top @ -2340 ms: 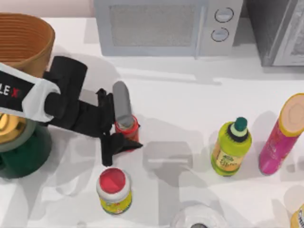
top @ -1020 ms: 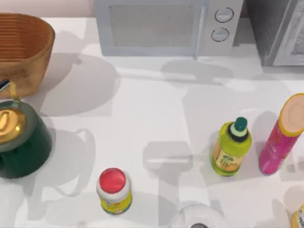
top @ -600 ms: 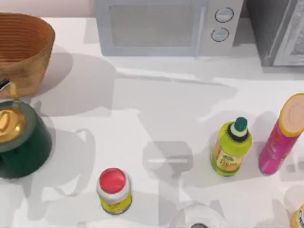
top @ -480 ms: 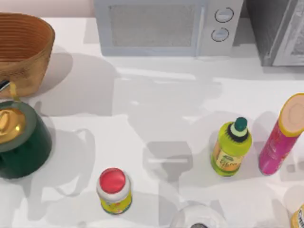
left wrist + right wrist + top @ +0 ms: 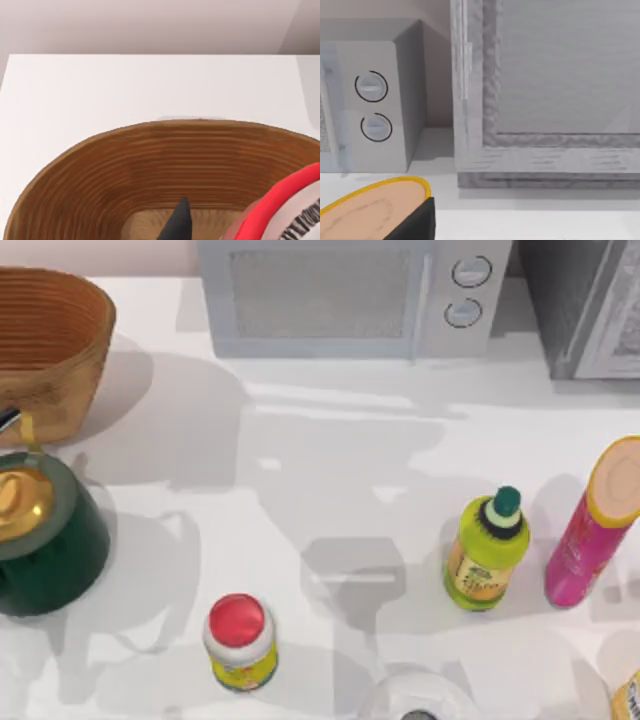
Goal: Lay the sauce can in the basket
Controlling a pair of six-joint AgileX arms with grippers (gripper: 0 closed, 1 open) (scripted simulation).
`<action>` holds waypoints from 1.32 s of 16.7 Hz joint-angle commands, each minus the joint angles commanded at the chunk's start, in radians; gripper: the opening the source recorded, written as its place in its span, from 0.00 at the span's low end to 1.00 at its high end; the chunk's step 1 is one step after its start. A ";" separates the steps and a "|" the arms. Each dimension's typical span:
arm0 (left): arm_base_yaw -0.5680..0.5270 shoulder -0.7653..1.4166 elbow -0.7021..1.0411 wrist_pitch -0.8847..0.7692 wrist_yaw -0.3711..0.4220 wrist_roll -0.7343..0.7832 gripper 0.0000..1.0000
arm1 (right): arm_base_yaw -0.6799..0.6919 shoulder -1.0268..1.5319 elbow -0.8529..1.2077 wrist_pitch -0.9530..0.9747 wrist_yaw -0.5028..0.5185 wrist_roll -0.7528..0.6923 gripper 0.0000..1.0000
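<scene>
The sauce can, red with a silvery-white printed top, hangs over the inside of the basket in the left wrist view. One black fingertip of my left gripper shows beside the can, and the gripper is shut on it. In the top view the orange-brown wicker basket stands at the table's far left corner. My right arm is parked at the right, and a dark part of it shows by the pink bottle's tan cap.
A dark green pot with a gold lid stands just in front of the basket. A red-lidded white jar, a yellow-green bottle and a pink bottle stand nearer the front. A microwave lines the back.
My left gripper lifted the sauce can from the middle of the table and left the top view. Since a second ago only the arm shadows on the table have shifted.
</scene>
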 joint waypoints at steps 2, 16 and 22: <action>-0.001 0.012 -0.004 0.015 -0.001 -0.001 0.00 | 0.000 0.000 0.000 0.000 0.000 0.000 1.00; -0.008 0.132 -0.045 0.180 -0.008 -0.010 0.23 | 0.000 0.000 0.000 0.000 0.000 0.000 1.00; -0.008 0.132 -0.045 0.180 -0.008 -0.010 0.68 | 0.000 0.000 0.000 0.000 0.000 0.000 1.00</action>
